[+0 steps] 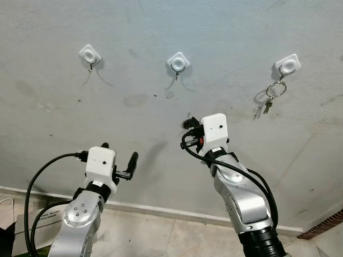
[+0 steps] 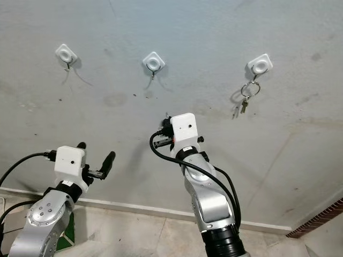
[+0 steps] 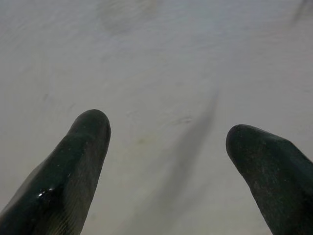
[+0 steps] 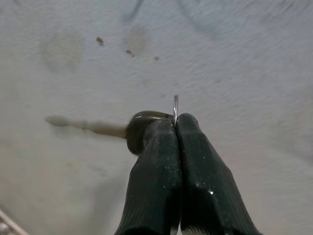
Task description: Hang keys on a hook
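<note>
Left gripper [image 1: 119, 159]: nearest to us, low on the left, fingers spread wide and holding nothing, aimed at bare wall.
Right gripper [image 4: 175, 120]: raised at the centre, fingers pressed together, pinching the key [image 4: 142, 128] by its thin metal ring, whose edge pokes out between the tips.
Key, place: the dark bow sits just beside one fingertip, the blade sticking out sideways, blurred, close to the wall [image 1: 225, 32] but apart from it.
Key, handling: we judge it light, stiff and slick; the ring is the right hold, though the key may swing on it.
Hooks: three white ones in a row above the grippers. The left hook [image 1: 90, 55] and middle hook [image 1: 178, 62] are free.
Right hook [image 1: 287, 65]: farthest, already carrying another key ring [image 1: 275, 90].
</note>
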### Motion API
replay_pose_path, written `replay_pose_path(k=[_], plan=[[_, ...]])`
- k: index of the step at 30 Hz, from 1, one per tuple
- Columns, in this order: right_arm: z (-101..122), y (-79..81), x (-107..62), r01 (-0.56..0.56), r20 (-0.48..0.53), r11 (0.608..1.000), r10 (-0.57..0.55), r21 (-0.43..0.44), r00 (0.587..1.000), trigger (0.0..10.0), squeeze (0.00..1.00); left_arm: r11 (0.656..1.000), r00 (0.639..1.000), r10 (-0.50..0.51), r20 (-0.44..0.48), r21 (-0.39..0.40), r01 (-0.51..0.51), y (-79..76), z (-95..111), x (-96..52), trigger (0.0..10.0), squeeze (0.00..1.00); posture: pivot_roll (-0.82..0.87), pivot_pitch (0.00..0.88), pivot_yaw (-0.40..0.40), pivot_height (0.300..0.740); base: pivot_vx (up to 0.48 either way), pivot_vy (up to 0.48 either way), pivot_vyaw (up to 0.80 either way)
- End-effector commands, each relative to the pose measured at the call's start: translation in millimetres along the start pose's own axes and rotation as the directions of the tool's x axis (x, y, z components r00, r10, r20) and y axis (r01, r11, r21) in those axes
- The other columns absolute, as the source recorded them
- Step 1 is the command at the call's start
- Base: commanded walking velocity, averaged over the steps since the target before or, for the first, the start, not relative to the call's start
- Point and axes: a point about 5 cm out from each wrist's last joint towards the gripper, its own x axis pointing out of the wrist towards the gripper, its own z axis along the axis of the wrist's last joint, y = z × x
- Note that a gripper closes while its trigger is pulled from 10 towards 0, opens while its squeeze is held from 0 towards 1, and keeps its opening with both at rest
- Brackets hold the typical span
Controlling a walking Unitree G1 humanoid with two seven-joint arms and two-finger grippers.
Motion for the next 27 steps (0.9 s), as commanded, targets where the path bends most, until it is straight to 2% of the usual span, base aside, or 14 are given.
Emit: replay_pose_path(k=[1, 10, 15, 19, 22, 27], plan=[[14.3, 3.2, 1.2, -0.013, 0.061, 1.0, 0.012, 0.001, 0.998, 10.0, 0.0, 1.0, 1.0, -0.012, 0.024, 0.002, 0.012, 6.5, 8.2, 0.7, 10.0, 0.0, 0.16, 0.034, 0.051, 0.74, 0.0, 0.0, 0.0], [17.1, 8.4, 3.2, -0.031, 0.085, 0.999, 0.03, 0.007, 0.996, 10.0, 0.0, 0.999, 0.999, -0.041, -0.031, 0.034, 0.042, 9.1, -8.3, -3.1, 10.0, 0.0, 0.17, 0.035, 0.053, 0.74, 0.0, 0.0, 0.0], [17.1, 9.4, 2.4, -0.05, 0.09, 0.999, 0.049, 0.007, 0.995, 10.0, 0.0, 0.993, 0.997, -0.074, 0.003, -0.094, 0.074, 7.9, 5.7, -1.7, 10.0, 0.0, 0.17, 0.037, 0.051, 0.74, 0.0, 0.0, 0.0], [17.2, 9.9, 2.1, -0.057, 0.092, 0.998, 0.056, 0.01, 0.994, 10.0, 0.0, 0.99, 0.995, -0.095, 0.015, -0.106, 0.096, 4.8, 9.6, -3.9, 10.0, 0.0, 0.17, 0.038, 0.052, 0.74, 0.0, 0.0, 0.0], [18.5, 12.6, 0.7, -0.086, 0.101, 0.996, 0.084, 0.022, 0.991, 10.0, 0.0, 0.985, 0.99, -0.136, 0.024, -0.104, 0.137, -4.1, 12.6, -11.3, 10.0, 0.0, 0.17, 0.043, 0.05, 0.74, 0.0, 0.0, 0.0], [31.5, 25.9, 6.5, -0.186, 0.154, 0.981, 0.177, 0.048, 0.972, 10.0, 0.0, 0.979, 0.987, -0.153, 0.049, -0.129, 0.159, -11.9, 14.4, -17.0, 10.0, 0.0, 0.18, 0.049, 0.044, 0.74, 0.0, 0.0, 0.0]])
